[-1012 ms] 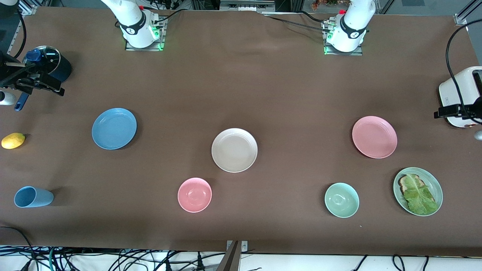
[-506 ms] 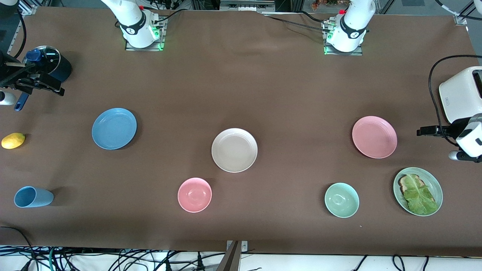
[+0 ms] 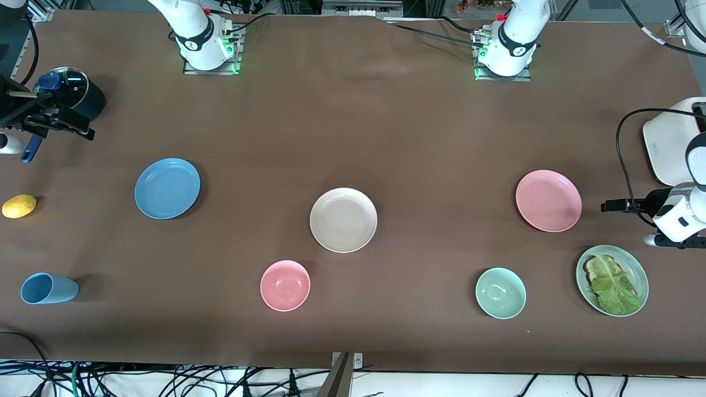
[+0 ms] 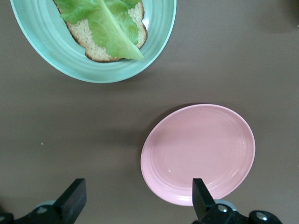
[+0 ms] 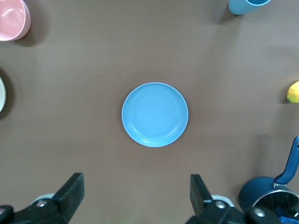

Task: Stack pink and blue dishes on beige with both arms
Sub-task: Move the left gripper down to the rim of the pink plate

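Note:
The beige plate [image 3: 343, 219] lies mid-table. The blue plate [image 3: 167, 188] lies toward the right arm's end and shows whole in the right wrist view [image 5: 155, 114]. The pink plate [image 3: 548, 200] lies toward the left arm's end. My left gripper [image 4: 138, 198] hangs open and empty over the table beside the pink plate [image 4: 198, 154], one fingertip [image 4: 201, 193] over its rim. My right gripper [image 5: 135, 191] waits high, open and empty, over the table between the blue plate and the pot.
A pink bowl [image 3: 285, 285] and a mint bowl [image 3: 501, 293] sit nearer the front camera. A green plate with toast and lettuce [image 3: 612, 280] lies close to the pink plate. A white toaster [image 3: 675, 140], dark blue pot [image 3: 71, 94], lemon [image 3: 19, 205] and blue cup [image 3: 48, 288] stand at the table's ends.
The left arm has swung from over the toaster to over the table beside the pink plate. The right arm and all the dishes have not moved.

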{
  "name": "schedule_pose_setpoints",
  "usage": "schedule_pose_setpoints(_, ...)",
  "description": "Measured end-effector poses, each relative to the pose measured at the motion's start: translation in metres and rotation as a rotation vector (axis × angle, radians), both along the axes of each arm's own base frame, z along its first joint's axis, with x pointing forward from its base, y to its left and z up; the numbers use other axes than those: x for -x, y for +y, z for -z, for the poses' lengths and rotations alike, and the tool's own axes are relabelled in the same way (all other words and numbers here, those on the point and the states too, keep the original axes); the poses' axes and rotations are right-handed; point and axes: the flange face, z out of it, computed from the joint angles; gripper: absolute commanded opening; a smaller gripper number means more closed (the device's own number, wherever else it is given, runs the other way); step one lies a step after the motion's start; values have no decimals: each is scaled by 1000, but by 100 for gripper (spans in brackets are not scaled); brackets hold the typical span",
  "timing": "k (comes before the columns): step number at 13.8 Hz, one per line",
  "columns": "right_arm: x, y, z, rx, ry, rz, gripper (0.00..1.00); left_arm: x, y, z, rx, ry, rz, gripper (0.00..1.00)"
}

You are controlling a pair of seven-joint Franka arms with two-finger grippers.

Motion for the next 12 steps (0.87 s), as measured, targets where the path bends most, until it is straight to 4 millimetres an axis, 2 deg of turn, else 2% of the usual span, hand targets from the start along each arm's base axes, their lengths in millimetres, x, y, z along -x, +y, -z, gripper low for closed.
schedule_pose_setpoints(3,0,0,0,0,0,0,100,19,-12,11,14,-68,7,100)
schedule_pose_setpoints(5,0,0,0,0,1,0,100,36,-11,22,40,-95,5,100)
schedule_pose_setpoints(9,0,0,0,0,1,0,100,61,12,49,81,-114,15,100)
schedule_pose_setpoints(12,0,0,0,0,1,0,100,68,22,71,96,-112,15,100)
